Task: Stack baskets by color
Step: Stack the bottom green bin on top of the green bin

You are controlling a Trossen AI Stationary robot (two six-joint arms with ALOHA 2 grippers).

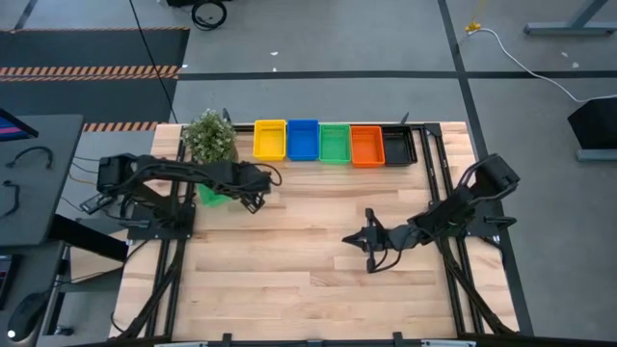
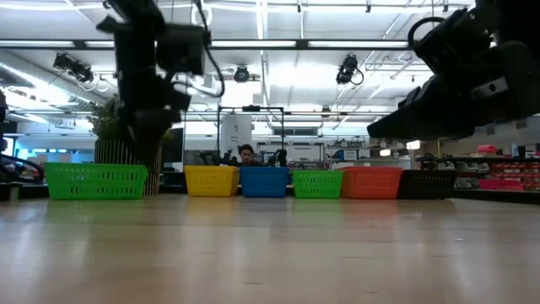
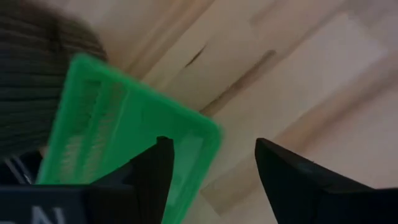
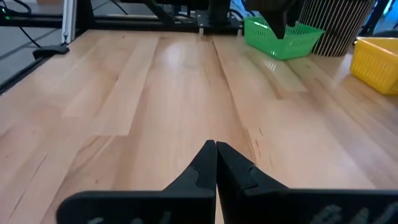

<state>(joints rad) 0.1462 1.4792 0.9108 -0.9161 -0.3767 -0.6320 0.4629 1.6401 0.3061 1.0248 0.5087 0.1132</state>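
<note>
Five baskets stand in a row along the table's far edge: yellow (image 1: 270,140), blue (image 1: 303,140), green (image 1: 335,143), orange (image 1: 367,145) and black (image 1: 398,146). A loose green basket (image 1: 210,196) rests flat on the table at the left, just in front of a potted plant (image 1: 209,137). My left gripper (image 3: 211,165) hangs open above this basket's right end. One finger (image 3: 163,168) is over the basket's corner and the other is over bare wood. My right gripper (image 4: 216,155) is shut and empty, low over the table's middle right (image 1: 364,241).
The plant's striped pot (image 4: 339,25) stands close behind the loose green basket (image 4: 283,37). Bare wood lies between the two arms and toward the near edge. Dark rails run along the table's left and right sides.
</note>
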